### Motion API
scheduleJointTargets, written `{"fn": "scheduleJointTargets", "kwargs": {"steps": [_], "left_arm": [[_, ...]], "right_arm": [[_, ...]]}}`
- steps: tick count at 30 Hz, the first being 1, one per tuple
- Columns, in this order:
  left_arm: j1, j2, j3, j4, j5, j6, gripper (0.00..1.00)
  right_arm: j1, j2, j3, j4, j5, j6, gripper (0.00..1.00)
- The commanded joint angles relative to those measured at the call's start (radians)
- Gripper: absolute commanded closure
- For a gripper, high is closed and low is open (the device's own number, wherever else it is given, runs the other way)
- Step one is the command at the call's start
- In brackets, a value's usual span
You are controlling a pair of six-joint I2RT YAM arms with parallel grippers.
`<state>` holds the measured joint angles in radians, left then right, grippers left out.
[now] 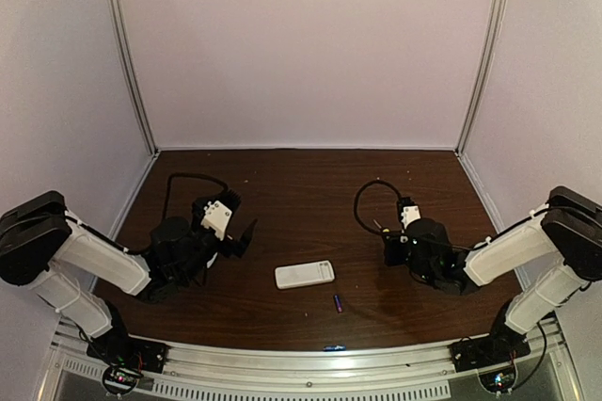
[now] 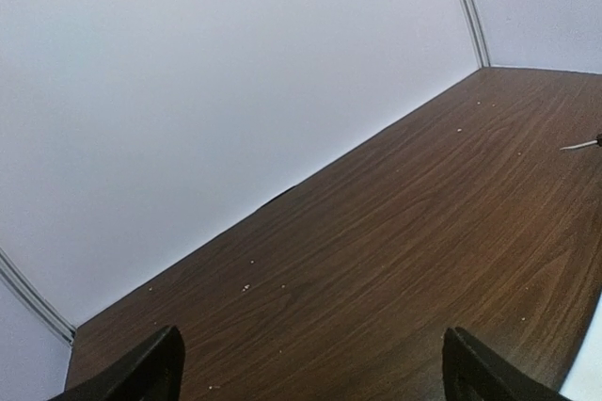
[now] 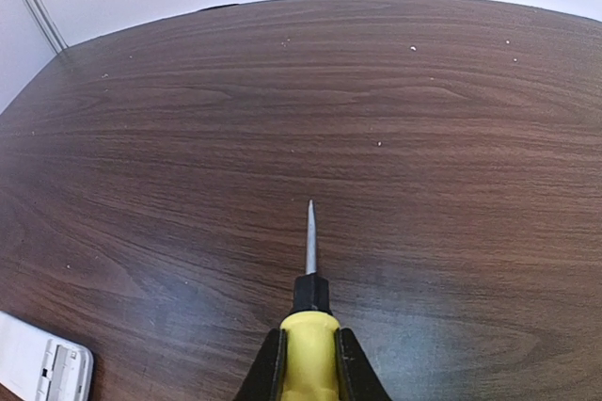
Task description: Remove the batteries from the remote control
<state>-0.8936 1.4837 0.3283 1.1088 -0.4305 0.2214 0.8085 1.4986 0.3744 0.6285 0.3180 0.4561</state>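
Note:
The white remote control [image 1: 304, 275] lies flat on the brown table between the two arms. Its end shows at the bottom left of the right wrist view [image 3: 38, 363], with an open compartment. One small dark blue-purple battery [image 1: 338, 303] lies on the table just right of and nearer than the remote. My left gripper [image 1: 241, 224] is left of the remote, open and empty, its fingertips [image 2: 155, 363] wide apart. My right gripper [image 1: 384, 241] is right of the remote and shut on a yellow-handled screwdriver [image 3: 310, 349], whose metal tip points away over bare table.
White enclosure walls [image 1: 301, 43] surround the table on three sides. Black cables [image 1: 362, 203] loop above each wrist. The screwdriver's tip [image 2: 578, 146] shows at the right edge of the left wrist view. Small white crumbs dot the tabletop [image 2: 246, 287].

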Motion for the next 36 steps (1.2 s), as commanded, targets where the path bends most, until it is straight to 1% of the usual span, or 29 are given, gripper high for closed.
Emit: {"fn": "scheduleJointTargets", "kwargs": {"steps": [1,7,15,24,32,36], "left_arm": [[0.005,-0.033,-0.027,0.061,0.006,-0.008,0.03],[0.004,-0.042,-0.052,0.104,0.021,-0.008,0.03],[0.005,-0.071,-0.074,0.121,0.050,-0.011,0.03],[0.004,-0.076,-0.084,0.138,0.065,-0.008,0.03],[0.004,-0.059,-0.088,0.165,0.082,-0.006,0.03],[0.004,-0.046,-0.081,0.171,0.075,-0.001,0.03]], "right_arm": [[0.003,0.021,-0.016,0.046,-0.002,0.021,0.93],[0.004,0.038,-0.017,0.050,-0.015,0.030,0.92],[0.004,0.060,0.000,0.036,-0.036,0.044,0.85],[0.003,0.089,0.016,0.028,-0.039,0.049,0.83],[0.003,0.095,0.040,-0.020,-0.059,0.058,0.79],[0.004,0.092,0.032,-0.011,-0.070,0.063,0.72]]}}
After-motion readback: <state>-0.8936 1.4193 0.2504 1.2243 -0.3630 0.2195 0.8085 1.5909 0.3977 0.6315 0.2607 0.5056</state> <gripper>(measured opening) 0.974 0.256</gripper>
